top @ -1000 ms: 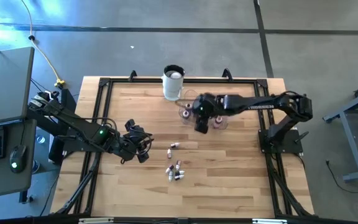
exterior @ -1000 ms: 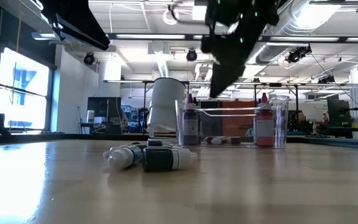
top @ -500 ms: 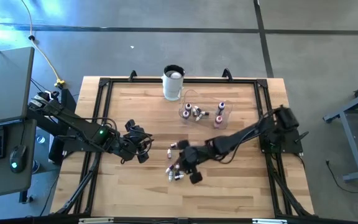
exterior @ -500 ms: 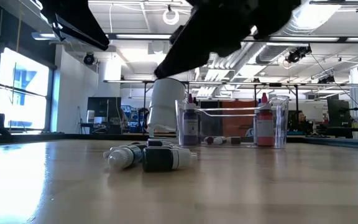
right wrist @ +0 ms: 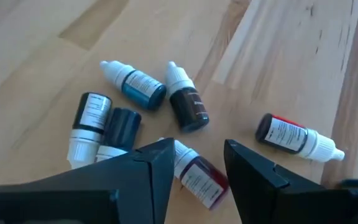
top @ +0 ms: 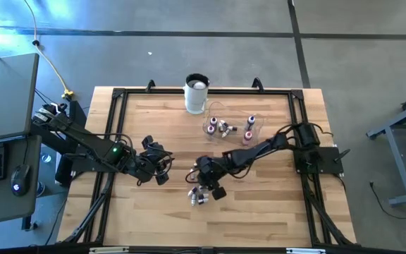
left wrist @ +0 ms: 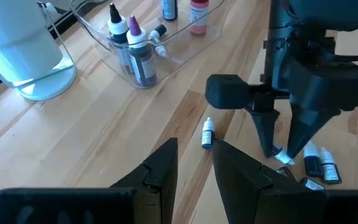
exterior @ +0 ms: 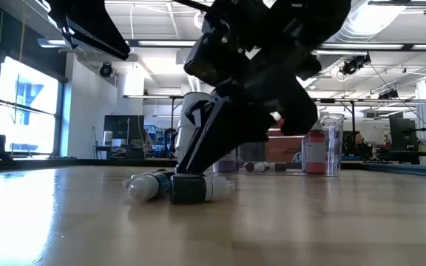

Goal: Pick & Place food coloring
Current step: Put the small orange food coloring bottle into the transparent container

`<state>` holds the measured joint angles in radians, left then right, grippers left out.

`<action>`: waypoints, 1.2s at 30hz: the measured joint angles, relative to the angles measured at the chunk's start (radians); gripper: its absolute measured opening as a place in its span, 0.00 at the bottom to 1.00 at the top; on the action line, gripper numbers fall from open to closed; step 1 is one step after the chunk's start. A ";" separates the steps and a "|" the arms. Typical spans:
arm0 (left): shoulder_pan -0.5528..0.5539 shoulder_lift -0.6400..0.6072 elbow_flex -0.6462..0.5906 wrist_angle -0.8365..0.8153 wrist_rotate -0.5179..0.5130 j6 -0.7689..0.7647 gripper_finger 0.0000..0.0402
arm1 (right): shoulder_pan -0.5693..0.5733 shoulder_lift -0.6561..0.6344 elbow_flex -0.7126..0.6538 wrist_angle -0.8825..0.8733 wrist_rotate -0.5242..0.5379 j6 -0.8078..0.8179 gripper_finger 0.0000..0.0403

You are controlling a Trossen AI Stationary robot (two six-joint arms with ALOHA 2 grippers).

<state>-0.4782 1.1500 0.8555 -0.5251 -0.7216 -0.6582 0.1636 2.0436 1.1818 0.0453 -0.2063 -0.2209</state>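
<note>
though the right tool [top: 204,185] hangs low over the loose cluster of tiny white-capped plastic food coloring bottles [right wrist: 135,134], its dark bulk hides part of that cluster from above, and from table height only two or three bottles show beneath it. its two dark wedge-shaped fingers [right wrist: 146,168] stand apart, astride a red-bodied bottle [right wrist: 194,174] lying on its side, and whether they touch it is hard to make out. just beyond the fingertips lie a blue bottle [right wrist: 135,84] and a dark brown one [right wrist: 185,99]; two more lie to one side, and a red-and-black one [right wrist: 294,137] lies apart on the other. the pale wooden plank tabletop [top: 259,204] is smooth. well beyond this tool, the clear see-through plastic bowl [top: 228,127] holds more bottles, some upright, beside the tall white cup [top: 196,94]. the left tool [top: 162,169] waits near the cluster with its fingers [left wrist: 160,168] partly open and empty, a lone bottle [left wrist: 207,133] just ahead of them.
</note>
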 joint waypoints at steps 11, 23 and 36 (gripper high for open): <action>0.000 0.000 0.000 -0.001 0.001 0.002 0.25 | 0.012 0.020 0.001 -0.041 0.035 -0.014 0.33; 0.000 0.000 0.000 -0.001 0.002 0.002 0.25 | 0.021 0.011 0.000 -0.037 0.121 0.157 0.17; 0.000 0.000 0.000 -0.001 0.005 0.002 0.25 | -0.038 -0.248 0.159 -0.518 0.665 0.072 0.20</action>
<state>-0.4782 1.1500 0.8555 -0.5256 -0.7170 -0.6564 0.1260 1.7959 1.3409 -0.4731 0.4591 -0.1485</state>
